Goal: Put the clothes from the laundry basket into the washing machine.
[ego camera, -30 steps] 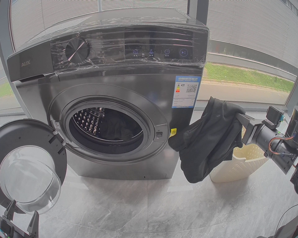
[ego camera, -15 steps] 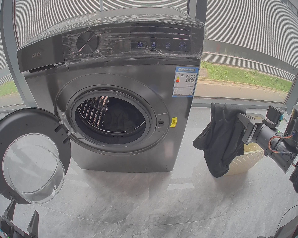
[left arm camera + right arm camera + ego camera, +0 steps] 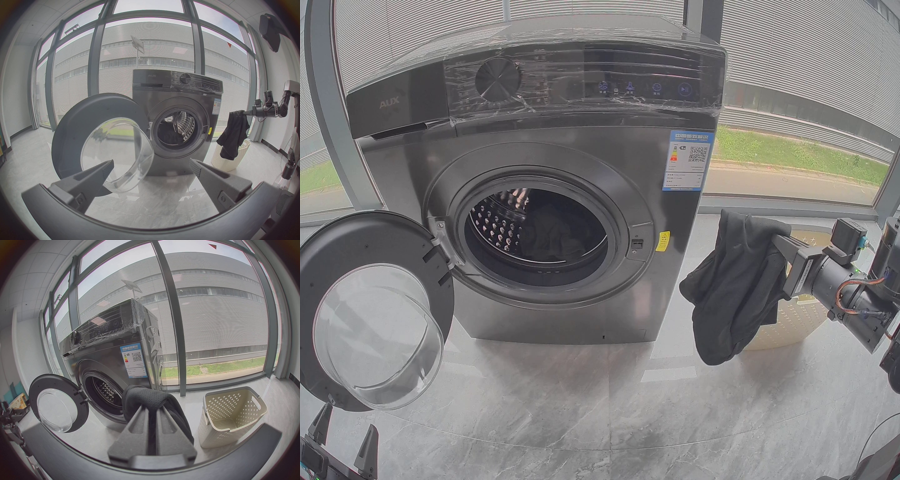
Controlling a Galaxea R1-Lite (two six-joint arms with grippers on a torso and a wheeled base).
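At the near left, the left end effector point(image 3: 345, 431) sits low over the floor point(image 3: 612, 406) with its fingers spread wide and nothing between them. It is parked clear of the work, likely so the other arm has the opening to itself. Just beyond it the round door point(image 3: 369, 306) is swung fully open to the left, its glass bowl facing the robot, which leaves the mouth unobstructed. The washing machine point(image 3: 550, 156) stands at centre, and a dark cloth point(image 3: 550, 234) already lies inside the drum point(image 3: 494, 225), so some of the load looks to be in.

Right of the machine, a black garment point(image 3: 731, 294) hangs in the air, apart from the machine's front corner and well short of the opening. The right end effector point(image 3: 152, 408) has its fingers pinched together on the top fold, so the rest drapes down freely and stays off the floor. Behind and below the cloth, at the far right, the cream laundry basket point(image 3: 800, 319) stands on the floor beside the machine. The carry to the drum appears to be under way, and the hanging tail will need lifting over the door rim.
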